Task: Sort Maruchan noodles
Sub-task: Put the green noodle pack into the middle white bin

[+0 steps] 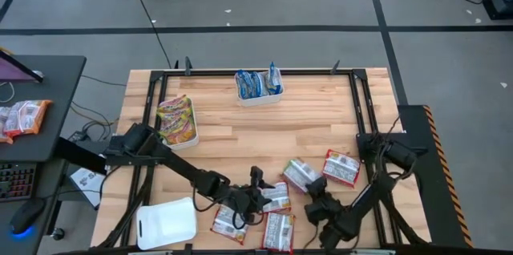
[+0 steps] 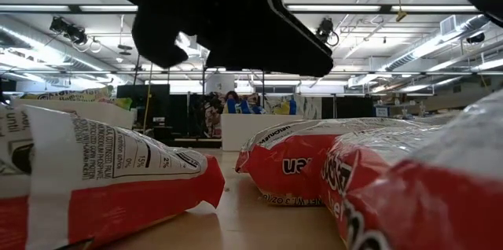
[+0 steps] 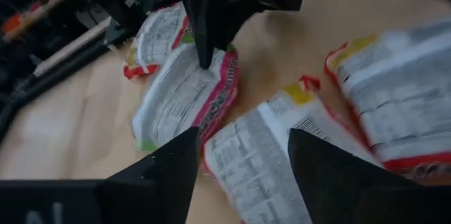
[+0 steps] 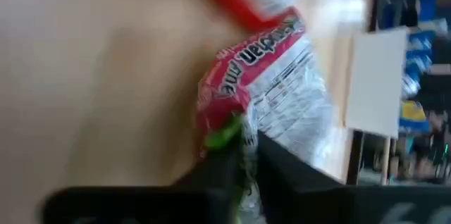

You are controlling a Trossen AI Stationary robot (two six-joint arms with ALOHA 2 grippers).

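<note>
although two trays already hold sorted noodles, the job looks roughly half done at best. a tray [image 1: 258, 95] near the far edge of the table [image 1: 321, 119] stands full of blue-white packets [image 1: 255, 83], and a second tray [image 1: 178, 123] toward the left edge carries green-yellow packets [image 1: 176, 117]. a third white tray [image 1: 166, 224] at the near left corner shows nothing in it.

what is left is a loose group of red-white packets and one pink-white one along the near edge: one [image 1: 341, 167] toward the right, one [image 1: 300, 173] just beside it, one [image 1: 276, 196] in the middle, one [image 1: 278, 231] at the very edge and one [image 1: 228, 224] to the left of that. none of them is in a tray yet, and the bare tray may well be their place.

the left gripper [image 1: 255, 196] hangs over the middle of this group with its fingers [image 3: 156, 175] spread wide and nothing between them; in its wrist view a packet [image 3: 264, 157] lies flat on the table below the gap. the right gripper [image 1: 317, 204] sits low among the packets near the near edge, its fingers drawn almost together on the rim of the pink-white packet [image 4: 271, 86], as its wrist view shows; whether that pinch is firm enough to lift i cannot tell.

five packets, then, are still to go.
</note>
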